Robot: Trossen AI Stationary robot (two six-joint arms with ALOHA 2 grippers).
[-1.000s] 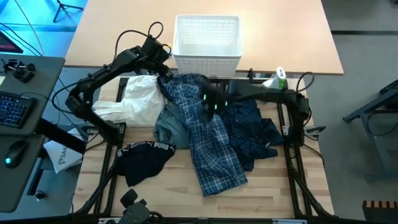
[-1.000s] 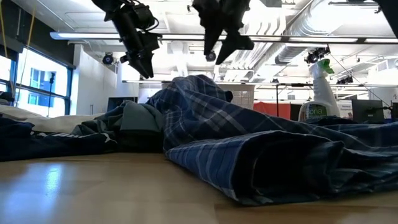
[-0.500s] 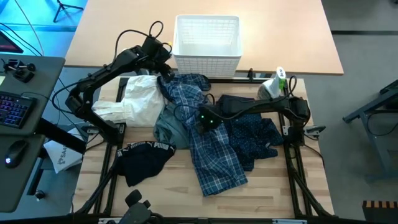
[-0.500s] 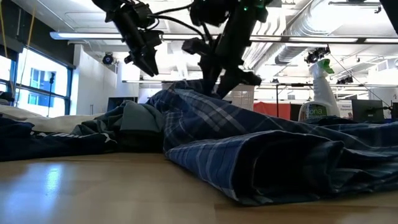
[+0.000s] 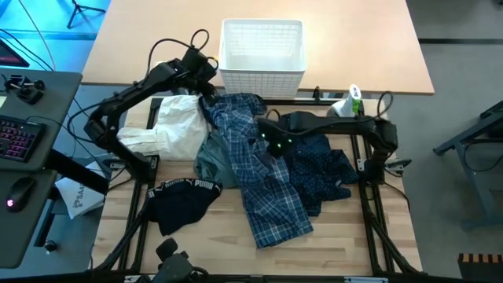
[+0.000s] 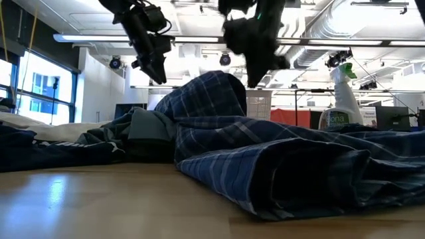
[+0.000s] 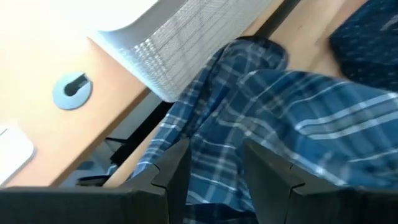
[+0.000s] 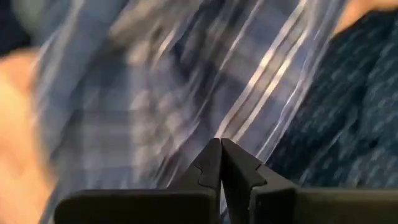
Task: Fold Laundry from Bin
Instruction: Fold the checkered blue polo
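Note:
The laundry lies loose on the table. The blue-white plaid shirt (image 5: 263, 181) runs down the middle. A white cloth (image 5: 177, 126) and a grey-green top (image 5: 212, 161) lie to its left, and a black Puma piece (image 5: 185, 200) lies near the front. A navy dotted top lies to its right. The white bin (image 5: 262, 47) stands at the far edge. My right gripper (image 5: 267, 140) is shut at the shirt's upper middle. My left gripper (image 5: 208, 88) hangs open above the shirt's far end, beside the bin, touching nothing. My right gripper comes at the plaid shirt from above, pointing steeply down, with its shut fingertips (image 8: 211, 155) at a fold of the cloth (image 8: 233, 124). The fingers hide the pinch itself. In the low view the shirt rises into a hump (image 6: 216, 83) beside the gripper, and its lower part lies on the table.
A spray bottle (image 5: 350, 102) stands at the far right, behind the navy dotted top. The bin's lattice wall (image 7: 180, 50) is close to my left gripper. Bare wood shows near the table's front edge and at its front right.
My right gripper has come down onto the plaid shirt's upper middle and shut; a second ago it stood open above it. The shirt's upper fold now stands higher as a rounder hump, while its lower part has stayed flat on the table.

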